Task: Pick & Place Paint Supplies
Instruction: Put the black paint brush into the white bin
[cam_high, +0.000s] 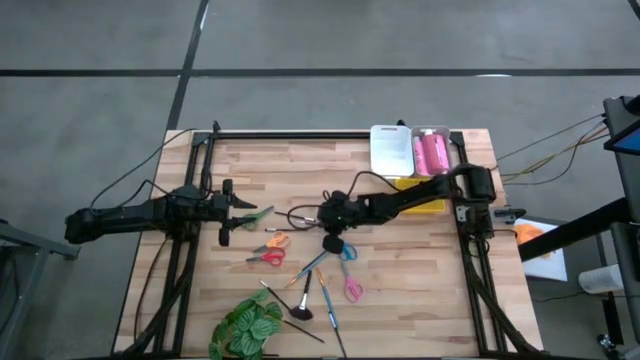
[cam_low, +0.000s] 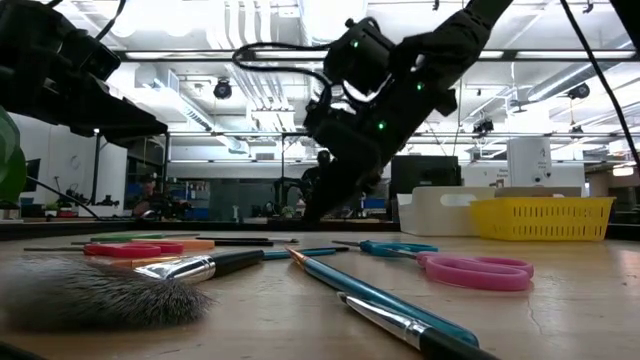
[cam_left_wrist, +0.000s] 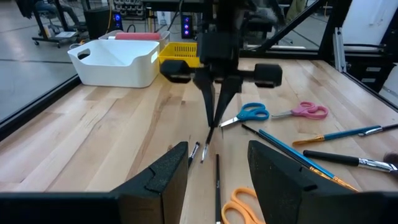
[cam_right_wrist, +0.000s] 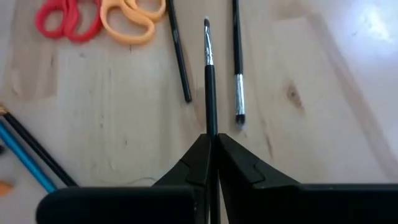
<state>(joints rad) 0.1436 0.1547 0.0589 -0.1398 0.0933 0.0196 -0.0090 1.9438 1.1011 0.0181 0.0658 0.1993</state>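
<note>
My right gripper (cam_right_wrist: 211, 138) hangs over the middle of the table (cam_high: 420, 290), shut on a thin dark brush (cam_right_wrist: 209, 81). Two more thin dark brushes (cam_right_wrist: 179, 56) (cam_right_wrist: 238, 74) lie flat on the wood beside it. Orange scissors (cam_high: 277, 240), red scissors (cam_high: 267, 257), blue scissors (cam_high: 346, 251), pink scissors (cam_high: 352, 290) and blue-handled brushes (cam_high: 326, 298) lie nearer the front edge. Pink tubes (cam_high: 432, 153) sit in a clear bin at the back right. My left gripper (cam_left_wrist: 217, 148) waits open at the table's left, touching nothing. My right gripper pinches the thin dark brush by its handle (cam_right_wrist: 211, 127) between the two fingertips. The fingers slant down from the table's right side and lie along the brush. The brush sticks out past the fingertips, bristle end (cam_right_wrist: 206, 26) foremost; whether that end touches the wood I cannot tell.
A white bin (cam_high: 392, 150) and a yellow basket (cam_high: 424, 197) stand at the back right under my right arm. A green leafy plant (cam_high: 245, 328) and a large fan brush (cam_high: 300, 311) lie near the front edge. Green scissors (cam_high: 256, 213) lie by my left gripper.
</note>
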